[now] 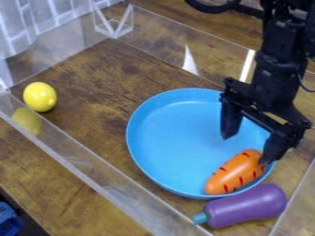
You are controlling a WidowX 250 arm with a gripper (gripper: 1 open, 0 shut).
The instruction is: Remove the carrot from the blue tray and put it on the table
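Lemon: a yellow lemon (40, 96) lay near the left edge of the table, just beside the clear wall, well apart from everything else.
Acrylic walls: clear acrylic walls (74, 155) edged the surface; one ran along the near-left edge, another along the far edge, with pale streaks of glare on them.
Table: the table (117, 78) was dark brown wooden planking with visible grain, bare across its middle and far part.
Room: past the far-left corner only pale, blurred shapes showed; too unclear to name.
Blue tray: the round blue tray (172, 138) with a shallow raised rim sat toward the right side of the table, its centre bare.
Carrot: the orange carrot (235, 172) lay tilted inside the tray against its near-right rim; its leafy end was hidden behind the gripper.
Eggplant: a purple eggplant (245, 206) lay on the table by the near-right corner, just outside the tray rim and just beside the carrot.
Gripper: the black gripper (257, 139) pointed down over the right part of the tray, jaws spread wide and holding nothing, one finger close to the carrot's upper end; contact could not be told.
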